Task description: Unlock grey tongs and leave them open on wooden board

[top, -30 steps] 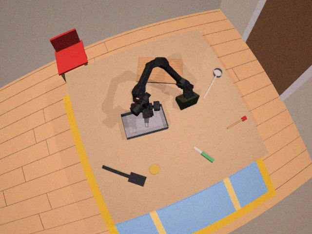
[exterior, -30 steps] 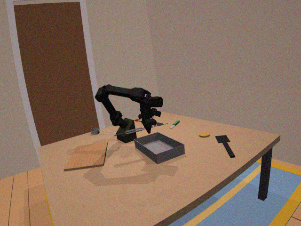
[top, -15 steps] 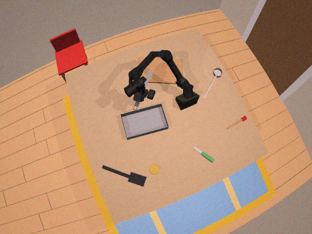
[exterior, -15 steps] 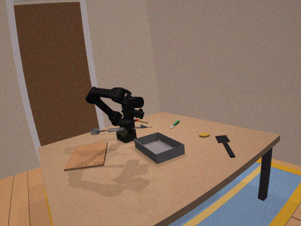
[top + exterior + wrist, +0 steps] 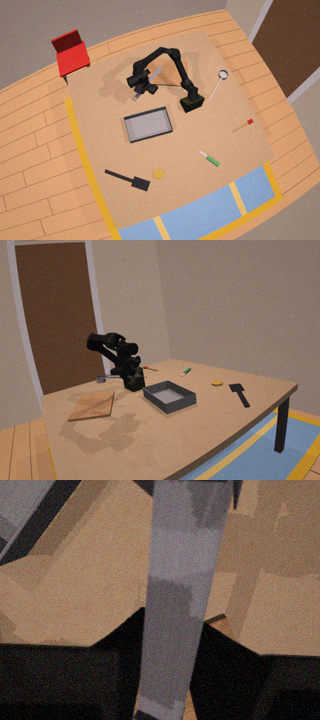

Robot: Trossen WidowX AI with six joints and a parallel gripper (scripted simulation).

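Two jaws: mine, clenched on grey tongs.
Gravity lock: could stay fast if squeezed near level.

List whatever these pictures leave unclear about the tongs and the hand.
- Middle of the tongs, top view: hidden by the hand and wrist.
- Both ends of the tongs, wrist view: cut off by the top and bottom edges.
- Lock state, exterior view: too small and grainy.
- Fingertips, exterior view: lost in the arm's dark parts.
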